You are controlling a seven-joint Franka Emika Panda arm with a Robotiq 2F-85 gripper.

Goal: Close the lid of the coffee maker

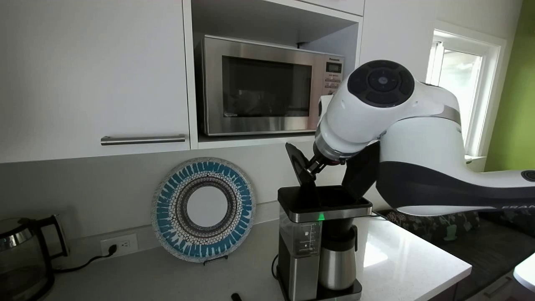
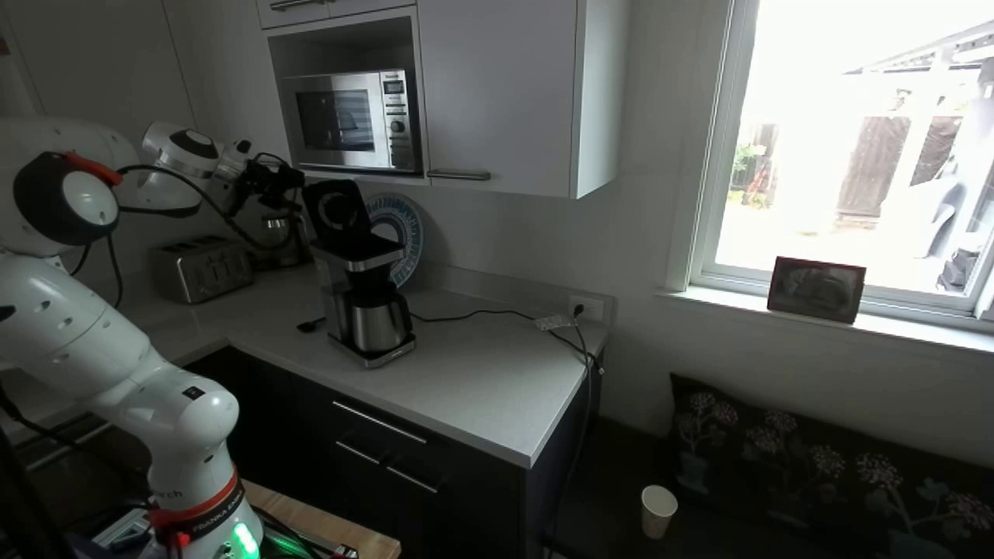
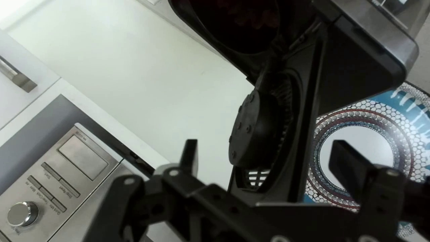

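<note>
Wrist view shows gripper (image 3: 267,153) spread, raised lid (image 3: 293,139) framed in the gap, contact unclear; coffee maker (image 1: 307,265) stands right of plate (image 1: 171,211) in an exterior view, and pushing the lid's inner face could force it farther back.

In the wrist view, the lid (image 3: 299,158), seen between the fingers (image 3: 349,164), is partly hidden behind the gripper (image 3: 265,143); whether they touch there cannot be told. The coffee maker (image 3: 364,67), beyond the fingertips, is cut off. One finger covers part of the patterned plate (image 3: 401,134). Well apart from the fingers, in an exterior view, the left edge cuts the glass kettle (image 1: 19,242).
</note>
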